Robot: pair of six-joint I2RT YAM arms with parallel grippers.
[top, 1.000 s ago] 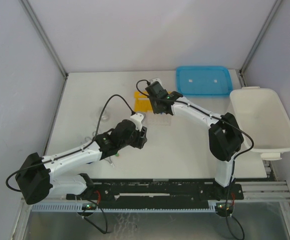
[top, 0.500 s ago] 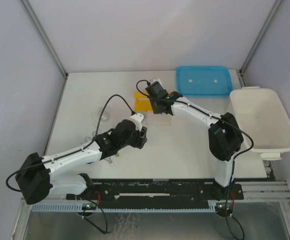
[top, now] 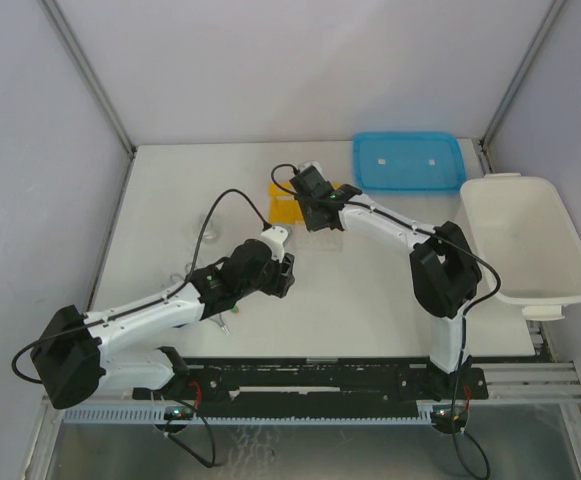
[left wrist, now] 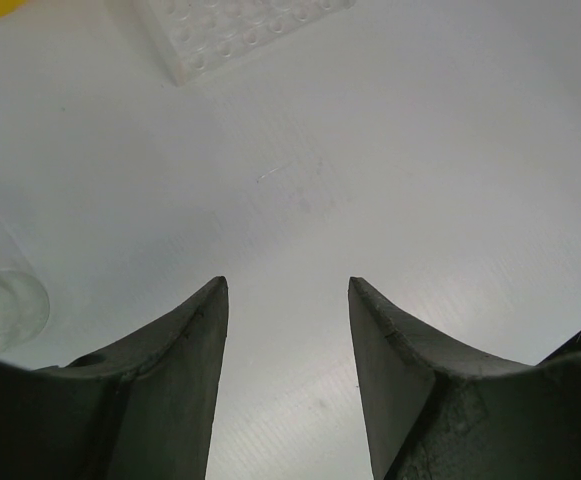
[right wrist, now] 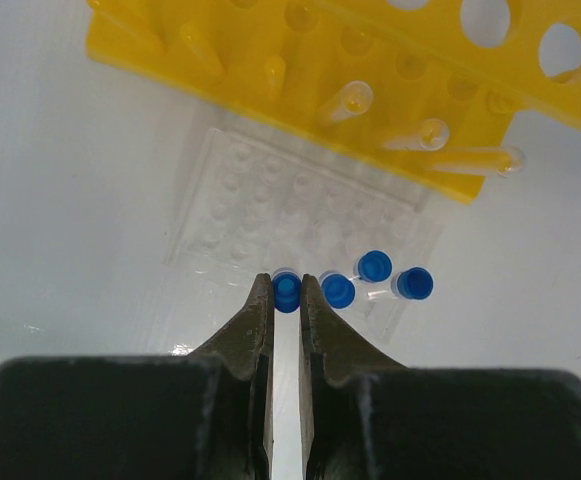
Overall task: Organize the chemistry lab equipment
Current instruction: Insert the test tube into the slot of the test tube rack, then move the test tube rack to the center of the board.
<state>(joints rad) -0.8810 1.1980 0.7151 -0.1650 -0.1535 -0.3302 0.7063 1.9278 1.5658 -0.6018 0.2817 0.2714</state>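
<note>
Left end effector (left wrist: 285, 300) sits nearest, low over bare white bench (top: 370, 300), jaws parted, nothing between them. A clear glass vessel (left wrist: 0, 300) lies on the bench just to its left in the left wrist view.

Further back, right end effector (right wrist: 286, 300) is clamped on a blue-capped tube (right wrist: 286, 291), fingers pinching it at the cap. That tube stands at the near edge of a clear well plate (right wrist: 290, 215). Three more blue-capped tubes (right wrist: 374, 266) stand just beside it to the right, in the same plate.

Yellow tube rack (right wrist: 350, 80) sits directly behind the plate, touching or nearly so; a few clear tubes (right wrist: 348, 100) are slotted in it.

Beyond that, blue lid (top: 408, 160) at the far edge; white tub (top: 530, 240) on the right side.
</note>
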